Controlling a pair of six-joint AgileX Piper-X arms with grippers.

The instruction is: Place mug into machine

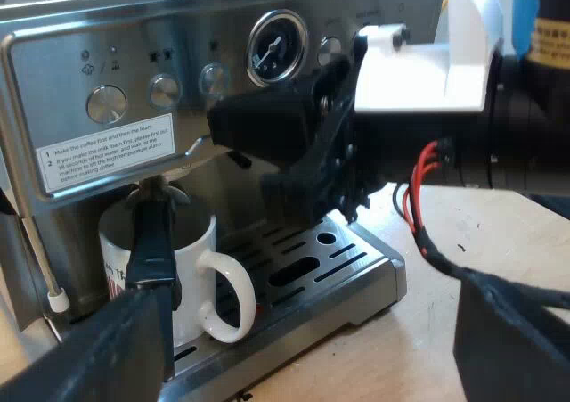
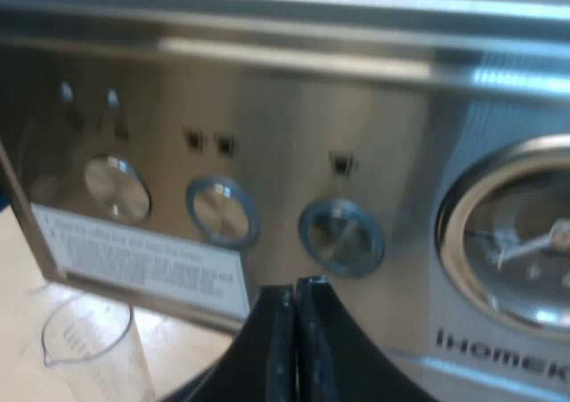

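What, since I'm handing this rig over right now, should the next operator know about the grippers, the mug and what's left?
Left gripper: open, empty, facing the drip tray of the espresso machine.
Right gripper: shut, empty, close to the machine's front panel, just below a round button.
Mug: upright on the drip tray, under the holder locked into the machine's front.
Measuring glass: on the table beside the machine.
Done: the mug looks placed.
Left: probably only drawing both arms back.
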